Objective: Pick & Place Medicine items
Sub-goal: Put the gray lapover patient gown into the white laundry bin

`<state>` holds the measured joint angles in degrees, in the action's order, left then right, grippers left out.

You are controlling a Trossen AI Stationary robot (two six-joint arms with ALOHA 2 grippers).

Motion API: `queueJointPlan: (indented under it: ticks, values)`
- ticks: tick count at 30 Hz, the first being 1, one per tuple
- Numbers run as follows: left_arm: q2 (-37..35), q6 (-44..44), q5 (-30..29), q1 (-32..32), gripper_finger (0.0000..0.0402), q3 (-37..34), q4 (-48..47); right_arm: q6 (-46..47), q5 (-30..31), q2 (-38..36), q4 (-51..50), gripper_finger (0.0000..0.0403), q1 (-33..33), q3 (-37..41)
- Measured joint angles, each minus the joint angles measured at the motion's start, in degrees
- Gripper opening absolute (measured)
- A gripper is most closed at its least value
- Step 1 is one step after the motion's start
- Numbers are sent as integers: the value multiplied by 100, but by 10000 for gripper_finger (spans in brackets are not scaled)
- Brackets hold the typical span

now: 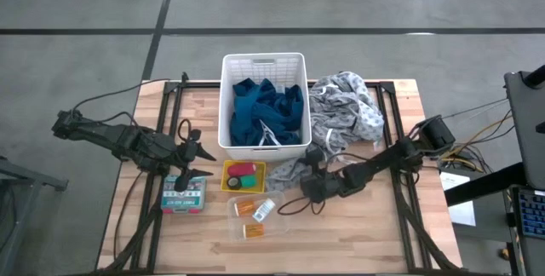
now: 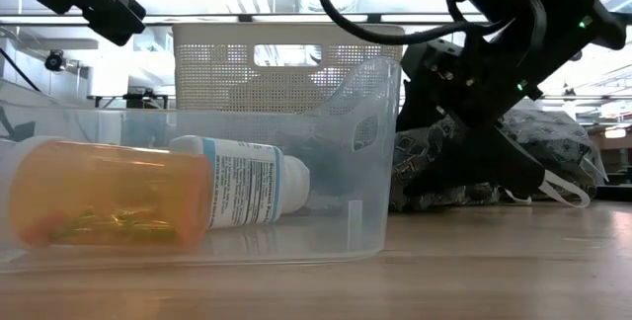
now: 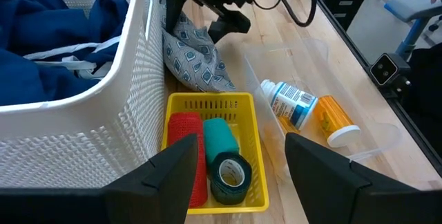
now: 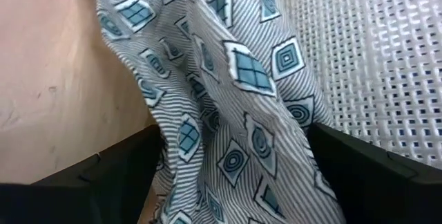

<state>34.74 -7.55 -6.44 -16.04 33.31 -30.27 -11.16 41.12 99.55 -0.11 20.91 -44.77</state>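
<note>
The orange pill bottle (image 3: 336, 119) and white labelled bottle (image 3: 291, 102) lie in the clear plastic tray (image 3: 376, 144). The right end effector (image 4: 228, 175), released, straddles the grey patterned cloth (image 4: 235, 79), about to close on it. The left end effector (image 3: 238, 165) hovers, released, to the left of the yellow basket (image 3: 210, 101).

From overhead we look straight down on the whole light wooden table (image 1: 341, 242), both arms and the grey floor around it. At table-top height we look level across the boards, very close to a clear plastic tray (image 2: 365, 162) that fills the near view, with the white perforated plastic basket (image 2: 286, 63) behind it; we see that same basket from above (image 1: 264, 63). From the left wrist we look forward over the small yellow slotted bin (image 3: 210, 103) toward the clear tray, which the low view shares. From the right wrist we sit very near the grey patterned cloth (image 4: 228, 99) beside the basket wall.
</note>
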Motion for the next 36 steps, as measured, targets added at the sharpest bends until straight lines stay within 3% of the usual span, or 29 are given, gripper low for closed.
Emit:
queueJointPlan:
  ticks: [6,27,36]
  values:
    - [0,0,0,-1,226,1,-1,85,48,-4,8,323,-32,-13]
    - [0,0,0,1,226,1,-1,66,50,-4,-5,84,-34,-9]
    - [0,0,0,-1,226,1,-1,66,50,-4,-3,19,-31,-9]
